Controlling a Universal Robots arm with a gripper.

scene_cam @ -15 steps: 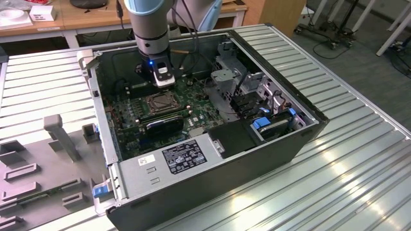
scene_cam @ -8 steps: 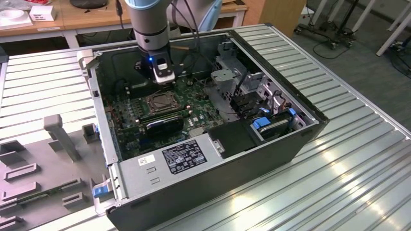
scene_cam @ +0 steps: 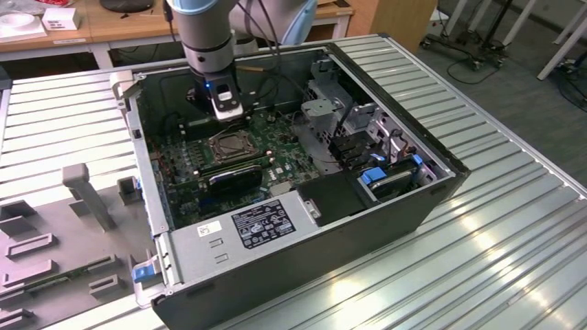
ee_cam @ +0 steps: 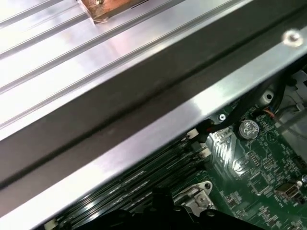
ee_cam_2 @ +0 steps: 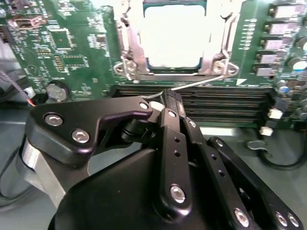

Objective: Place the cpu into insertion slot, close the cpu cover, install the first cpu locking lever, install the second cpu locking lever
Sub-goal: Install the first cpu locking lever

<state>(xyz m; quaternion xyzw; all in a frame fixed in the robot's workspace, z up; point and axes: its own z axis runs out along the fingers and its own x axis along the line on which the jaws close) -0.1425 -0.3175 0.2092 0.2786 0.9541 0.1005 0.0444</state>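
Black hand (ee_cam_2: pixel 171 100) shut beside thin silver lever (ee_cam_2: pixel 206 84); pale square cpu (ee_cam_2: pixel 173 40) within silver cover (ee_cam_2: pixel 125 43)

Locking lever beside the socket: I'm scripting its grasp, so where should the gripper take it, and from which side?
Probably the free end of the locking lever, beside the gripper, from above: a thin wire lying low along the cpu cover.
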